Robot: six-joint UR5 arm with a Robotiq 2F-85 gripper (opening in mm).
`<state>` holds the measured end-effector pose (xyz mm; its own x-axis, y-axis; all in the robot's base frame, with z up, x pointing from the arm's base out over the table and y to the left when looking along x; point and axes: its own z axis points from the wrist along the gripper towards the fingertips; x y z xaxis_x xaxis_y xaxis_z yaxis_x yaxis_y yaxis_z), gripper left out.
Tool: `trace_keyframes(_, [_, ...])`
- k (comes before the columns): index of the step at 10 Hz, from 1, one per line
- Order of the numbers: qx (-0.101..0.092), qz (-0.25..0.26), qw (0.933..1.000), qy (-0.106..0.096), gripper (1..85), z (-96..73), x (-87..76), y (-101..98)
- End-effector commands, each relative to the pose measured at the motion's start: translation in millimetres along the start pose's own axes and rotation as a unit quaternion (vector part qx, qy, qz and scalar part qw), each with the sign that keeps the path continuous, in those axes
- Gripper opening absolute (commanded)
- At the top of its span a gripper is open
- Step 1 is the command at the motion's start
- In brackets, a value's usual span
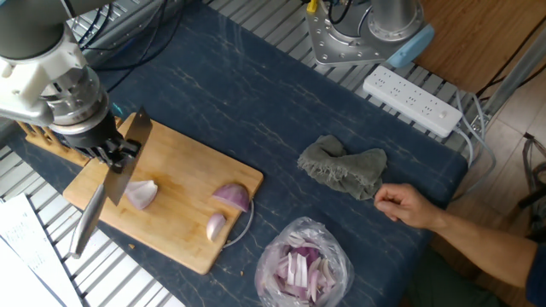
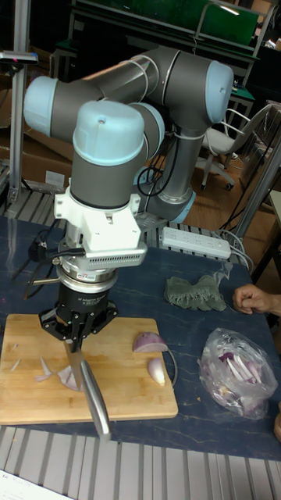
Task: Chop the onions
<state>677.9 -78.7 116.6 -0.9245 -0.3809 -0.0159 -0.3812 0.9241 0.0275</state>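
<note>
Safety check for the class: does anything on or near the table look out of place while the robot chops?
Yes: a person's hand rests on the table beside the cloth while the pincer holds a knife over the cutting board. Otherwise nothing stands out.
</note>
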Motion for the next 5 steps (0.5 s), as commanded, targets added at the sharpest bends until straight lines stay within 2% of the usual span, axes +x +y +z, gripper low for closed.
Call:
trace_keyframes(1, [-0.001,0.059,0.9983,0.001,1.0,-5.9,-3.5,5.5])
trace_keyframes(5, [-0.016,0.189,0.9819,-0.005,1.0,-0.1,-12.0,12.4])
